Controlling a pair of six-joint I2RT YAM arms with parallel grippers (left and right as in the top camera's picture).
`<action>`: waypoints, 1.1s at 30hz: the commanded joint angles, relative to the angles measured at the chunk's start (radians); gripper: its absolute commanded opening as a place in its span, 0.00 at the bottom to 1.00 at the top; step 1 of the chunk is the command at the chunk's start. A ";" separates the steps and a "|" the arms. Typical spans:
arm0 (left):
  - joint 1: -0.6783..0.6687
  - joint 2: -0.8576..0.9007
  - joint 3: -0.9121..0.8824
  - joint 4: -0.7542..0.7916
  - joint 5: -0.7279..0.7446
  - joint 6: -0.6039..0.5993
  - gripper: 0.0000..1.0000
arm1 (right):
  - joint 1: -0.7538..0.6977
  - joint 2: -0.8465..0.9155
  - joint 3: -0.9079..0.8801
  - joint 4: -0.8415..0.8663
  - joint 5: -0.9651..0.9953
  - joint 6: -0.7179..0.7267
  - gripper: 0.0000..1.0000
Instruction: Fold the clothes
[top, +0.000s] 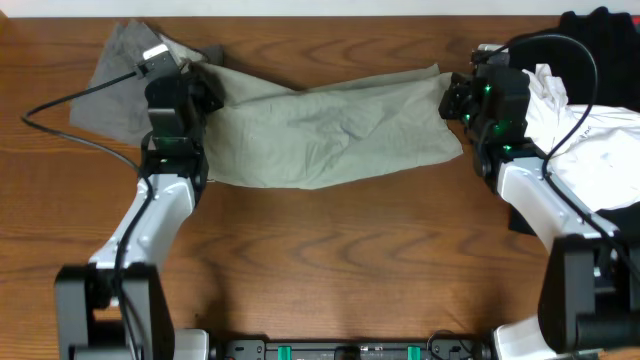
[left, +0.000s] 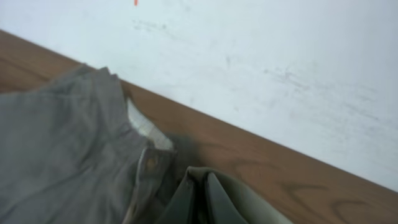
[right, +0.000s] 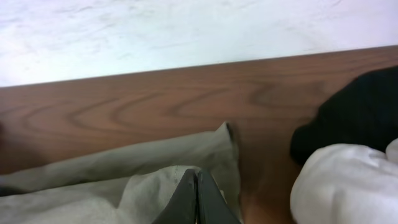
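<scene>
My right claw (right: 197, 198) is clenched on one end of the khaki-green shorts (top: 320, 130), its fingers pressed flat together. My left claw (top: 208, 88) pinches the other end, bunching a fold. The shorts span the wooden table (top: 350, 260) between my two claws. Beyond my left lie darker grey shorts (top: 125, 80); beside my right are a white shirt (top: 590, 150) and a black garment (right: 360, 118).
</scene>
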 joint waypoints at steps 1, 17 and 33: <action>0.006 0.065 0.014 0.075 -0.034 0.006 0.06 | -0.021 0.058 0.014 0.054 0.018 -0.009 0.01; 0.006 0.102 0.014 0.080 -0.033 0.040 0.98 | -0.024 0.164 0.027 0.211 -0.065 0.015 0.99; 0.005 -0.021 0.014 -0.450 0.160 0.127 0.98 | -0.031 0.076 0.089 -0.263 -0.106 -0.233 0.99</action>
